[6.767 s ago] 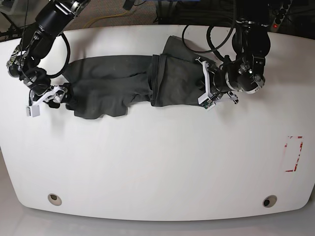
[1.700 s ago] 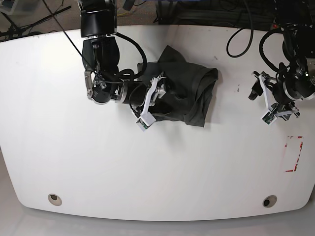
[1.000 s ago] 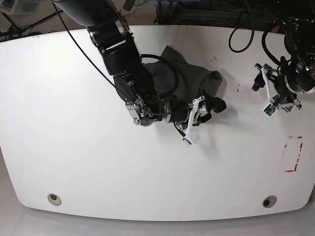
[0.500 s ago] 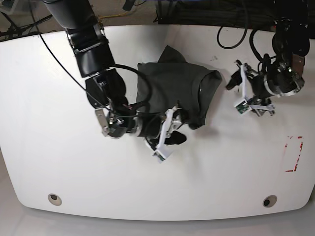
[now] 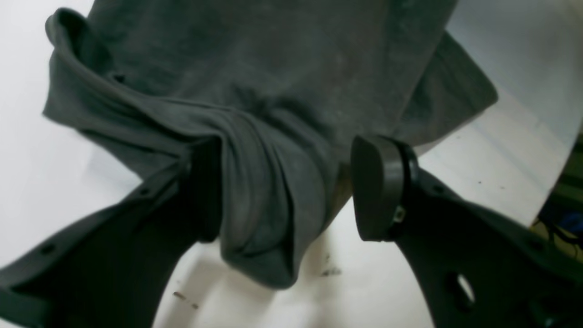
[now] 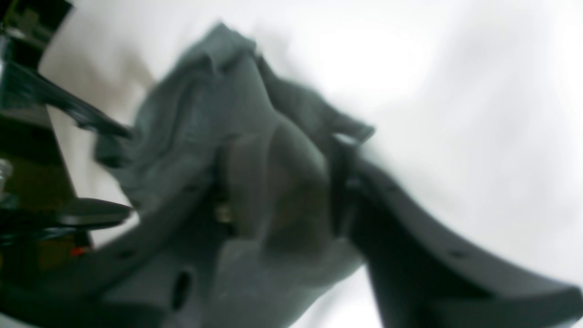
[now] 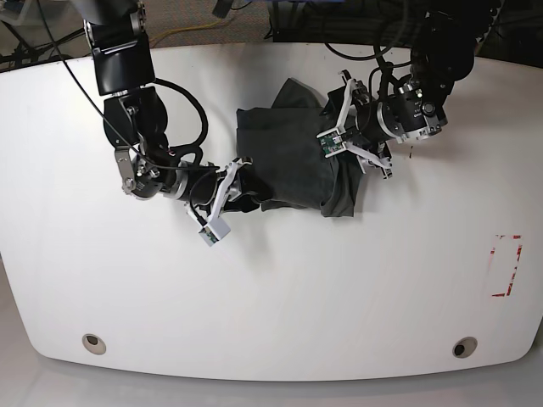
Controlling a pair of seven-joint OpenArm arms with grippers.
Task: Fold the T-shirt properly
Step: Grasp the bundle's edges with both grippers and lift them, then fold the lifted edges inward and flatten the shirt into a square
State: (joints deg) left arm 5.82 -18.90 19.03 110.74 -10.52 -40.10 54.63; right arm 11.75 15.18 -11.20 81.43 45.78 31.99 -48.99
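The T-shirt (image 7: 297, 157) lies bunched in a rough dark grey block on the white desk (image 7: 271, 288), toward the far middle of it, with one loose flap poking out at the far edge and a folded edge hanging down at the near right corner.

The left tool (image 7: 352, 127) sits at the right side of the shirt. In the left wrist view its two dark fingers (image 5: 380, 187) stand well apart, and a thick rolled fold of the T-shirt (image 5: 255, 136) runs between them. One finger presses against the fold; the other stands clear of the cloth with bare desk (image 5: 492, 150) behind it, so this tool straddles the fold with a wide gap and does not pinch it.

The right tool (image 7: 222, 203) is at the shirt's near left corner. The right wrist view is blurred, but a lump of T-shirt (image 6: 273, 182) fills the space between its fingers (image 6: 346, 191), and cloth spreads behind them too. The jaws look drawn in around this lump; whether they clamp it firmly I cannot tell.

A red-marked rectangle (image 7: 506, 264) lies on the desk well to the right of the shirt.
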